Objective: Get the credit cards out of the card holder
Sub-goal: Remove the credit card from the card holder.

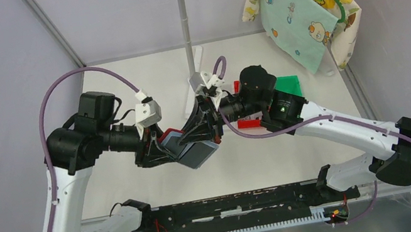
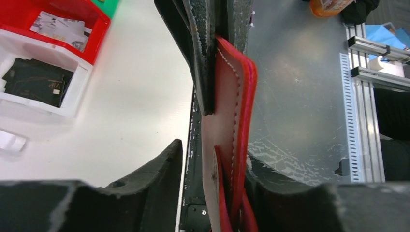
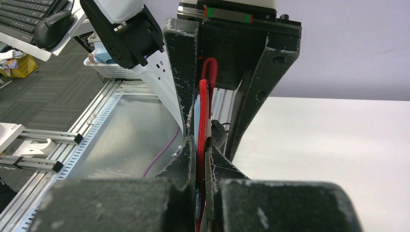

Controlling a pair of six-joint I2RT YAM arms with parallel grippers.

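Card holder (image 2: 239,106) hangs in the air above the surface (image 2: 135,96), midway between the two arms and caught between both sets of fingers. The left end effector (image 2: 212,162) stands spread. One finger is clear of the holder with a gap showing, and the other lies against its red side, so it grips nothing. The right end effector (image 3: 200,154) is pressed together on the holder's edge and carries it alone.

This looks like a change of grip, with no card drawn out yet. The next move likely calls for the left fingers to close on the holder itself and take it over. Meanwhile the right end effector must hold firm only until it can let go, since so thin an edge needs a careful pinch.

The holder is glossy red outside with a stitched border and a pale inner panel. A grey-blue face shows at its lower side, but I cannot tell whether it is card or pocket. Beyond the right arm sits a red bin (image 2: 99,34) with loose cards in it, probably the drop place.
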